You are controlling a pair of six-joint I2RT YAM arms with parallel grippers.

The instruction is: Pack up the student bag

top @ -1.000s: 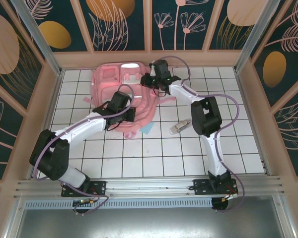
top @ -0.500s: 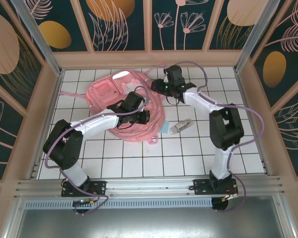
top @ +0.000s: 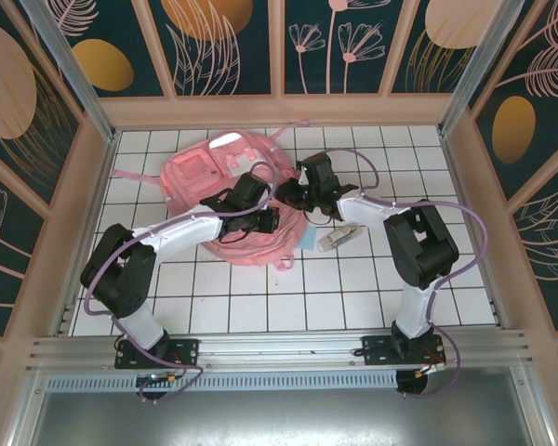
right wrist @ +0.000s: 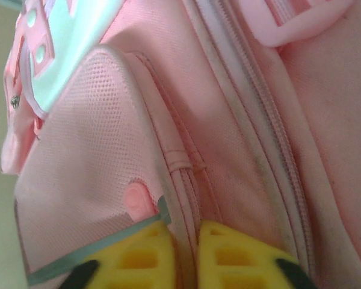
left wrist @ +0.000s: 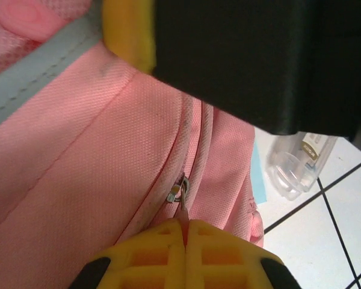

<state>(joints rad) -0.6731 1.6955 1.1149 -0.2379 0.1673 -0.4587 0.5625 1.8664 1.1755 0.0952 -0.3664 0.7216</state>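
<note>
The pink student bag (top: 214,177) lies flat at the back left of the tiled table, silver-white stripe showing. At the bag's right edge my left gripper (top: 266,221) is shut; in the left wrist view the yellow fingers (left wrist: 156,253) pinch the pink zipper pull (left wrist: 183,212) below its metal ring (left wrist: 179,190). My right gripper (top: 289,193) is on the bag's right side, a little farther back. In the right wrist view its fingertips (right wrist: 234,253) are closing on a seam ridge of the bag (right wrist: 240,120), next to a pocket's pink tab (right wrist: 136,201).
A clear plastic item (top: 338,237) lies on the tiles just right of the bag, also in the left wrist view (left wrist: 298,159). A flat light-blue piece (top: 309,239) sits between it and the bag. Wooden walls surround the table.
The bag flattened and shifted right a second ago as the left gripper came to its right edge. Since then the right gripper moved nearer and leftward along the bag; the left arm stayed.
</note>
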